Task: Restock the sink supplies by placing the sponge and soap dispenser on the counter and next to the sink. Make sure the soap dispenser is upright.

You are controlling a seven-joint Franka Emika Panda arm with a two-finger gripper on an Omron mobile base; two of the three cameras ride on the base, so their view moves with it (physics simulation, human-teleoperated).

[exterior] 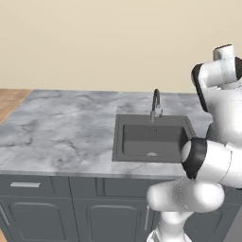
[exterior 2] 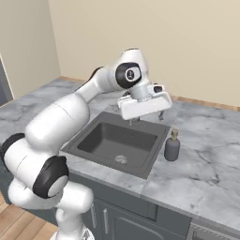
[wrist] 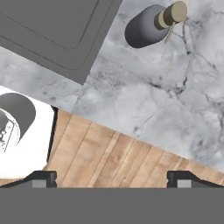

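Soap dispenser is standing upright on the marble counter, just beside the right rim of the sink. From the hand view it sits near the basin's corner, pump top intact. That half of the task looks done.

Gripper hangs above the sink's front right part, away from the faucet, jaws spread wide, nothing between the fingertips. It's apart from the bottle, not touching anything.

Step in hand, as I read it: released, free to go for item 2, the sponge. I can't spot the sponge on the counter to the left of the sink or inside the basin, so its location is unknown from here.

Next move calls for:
- lift clear without clipping the pump top or faucet
- find the sponge, likely needs a base or arm reposition
- flat, thin object: low pinch, jaws wide on approach
- place it on the counter beside the sink, clear of the bottle so it stays upright
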